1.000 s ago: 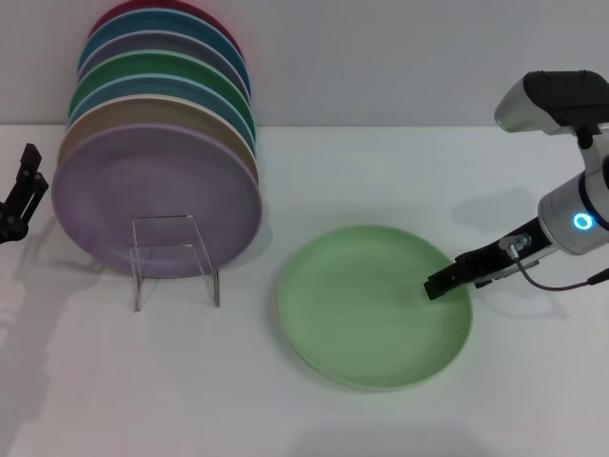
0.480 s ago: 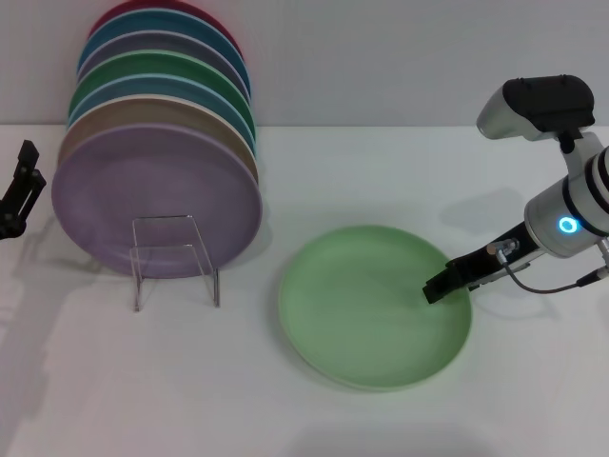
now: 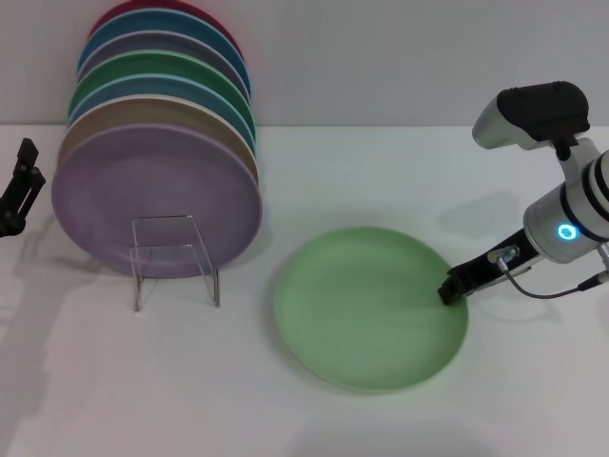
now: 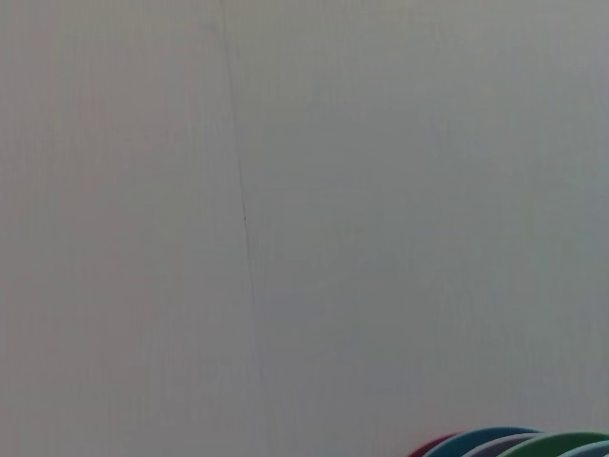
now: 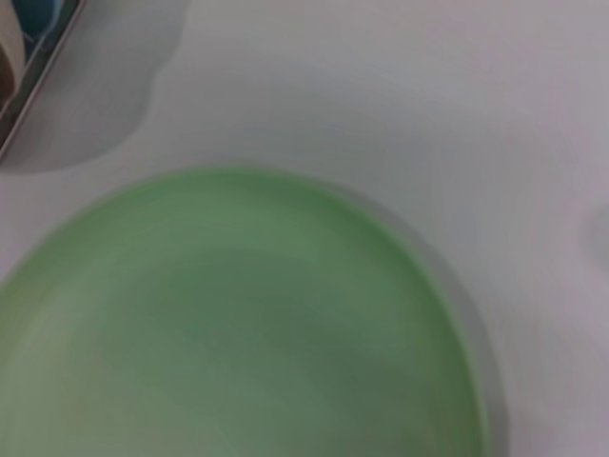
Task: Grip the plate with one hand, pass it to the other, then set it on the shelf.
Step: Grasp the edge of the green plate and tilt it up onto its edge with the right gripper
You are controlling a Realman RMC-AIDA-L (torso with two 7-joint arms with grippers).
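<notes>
Lying flat on the white table (image 3: 381, 428), the plate (image 3: 366, 309) is seen right of centre in the head view, well apart from the shelf (image 3: 175, 259). The right gripper (image 3: 454, 285) is set low at the plate's right rim, its dark fingertips touching or just over the edge (which of the two cannot be told). Whether its pincer is wide, narrow or already closed on the rim cannot be told.

In the right wrist view the plate (image 5: 238, 324) fills most of the picture, its raised rim curving against the table (image 5: 400, 105); that arm's own fingers are not shown there.

The shelf stands at the left, its clear bent bracket in front of a lavender plate (image 3: 152, 195). A row of coloured plates (image 3: 166, 90) is stacked on edge behind it (tan, blue, green, purple, teal, red at the back).

The left gripper (image 3: 21, 188) is parked at the far left edge of the head view, beside the lavender plate and apart from it; its pincer is open. In the left wrist view only a pale wall (image 4: 304, 190) and the tops of the plates are seen.
</notes>
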